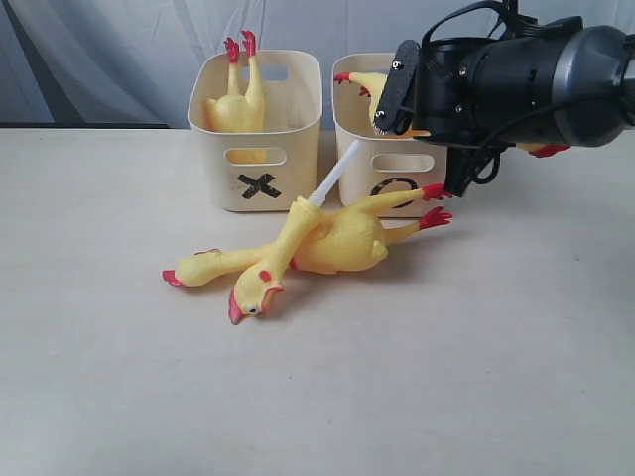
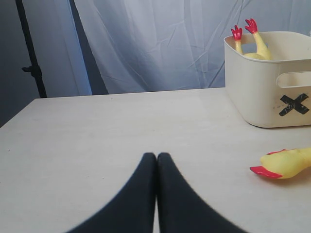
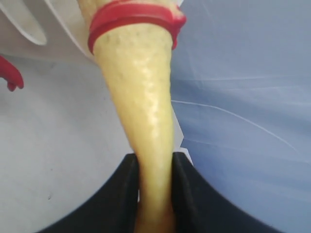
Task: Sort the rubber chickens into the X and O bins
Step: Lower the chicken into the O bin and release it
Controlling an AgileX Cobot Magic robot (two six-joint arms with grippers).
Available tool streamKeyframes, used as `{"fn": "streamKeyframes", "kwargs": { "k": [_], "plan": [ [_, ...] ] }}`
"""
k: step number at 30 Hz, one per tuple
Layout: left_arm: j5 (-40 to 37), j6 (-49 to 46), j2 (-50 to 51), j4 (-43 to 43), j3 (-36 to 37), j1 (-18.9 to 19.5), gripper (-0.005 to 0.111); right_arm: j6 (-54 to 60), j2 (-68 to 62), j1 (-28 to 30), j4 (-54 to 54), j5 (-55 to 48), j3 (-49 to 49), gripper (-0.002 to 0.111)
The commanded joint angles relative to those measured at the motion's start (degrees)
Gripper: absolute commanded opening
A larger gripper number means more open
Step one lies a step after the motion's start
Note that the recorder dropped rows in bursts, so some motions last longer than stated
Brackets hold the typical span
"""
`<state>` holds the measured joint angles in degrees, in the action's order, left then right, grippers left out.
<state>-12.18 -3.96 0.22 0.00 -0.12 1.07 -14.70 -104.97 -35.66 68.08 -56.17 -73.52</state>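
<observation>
My left gripper point(image 2: 156, 158) hangs well above the bare left part of the bench point(image 1: 109, 387), level and facing the far side, its two black fingers pressed flat together with nothing between them. The right arm point(image 1: 516, 84) reaches in from the right, high over the O bin point(image 1: 369, 164). Its right gripper point(image 3: 155, 160) is closed tight on the narrow yellow part of the held chicken point(image 3: 141, 87), just below that bird's red band. From the exterior camera I cannot see the left gripper at all, and the black bulk of the right arm covers the O bin's right side and most of its inside, so I cannot say which yellow bit there is the held bird. The O mark is partly hidden behind a yellow leg. On the near side of both bins two birds lie crossed on the bench: the left chicken point(image 1: 213, 266) with its beak pointing left, and the near chicken point(image 1: 260, 286) with its head toward me. Their bodies overlap and I cannot separate them. A thin white rod point(image 1: 332, 177) slants up from them toward the O bin. The X bin point(image 1: 258, 129), far left of centre, holds the binned chicken point(image 1: 238, 104), red feet up. The O bin shows yellow and a red tip at its far left corner.
</observation>
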Motion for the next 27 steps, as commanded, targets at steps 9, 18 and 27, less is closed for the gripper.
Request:
{"fn": "streamKeyframes", "kwargs": {
  "k": [9,18,27],
  "plan": [
    [0.3,0.3,-0.2,0.0,0.1,0.0,0.0,-0.4,0.4,0.3,1.2,-0.2,-0.6,0.043],
    [0.3,0.3,-0.2,0.0,0.1,0.0,0.0,-0.4,0.4,0.3,4.5,-0.6,-0.6,0.043],
    [0.3,0.3,-0.2,0.0,0.1,0.0,0.0,-0.5,0.4,0.2,5.5,-0.6,-0.6,0.061]
  ]
}}
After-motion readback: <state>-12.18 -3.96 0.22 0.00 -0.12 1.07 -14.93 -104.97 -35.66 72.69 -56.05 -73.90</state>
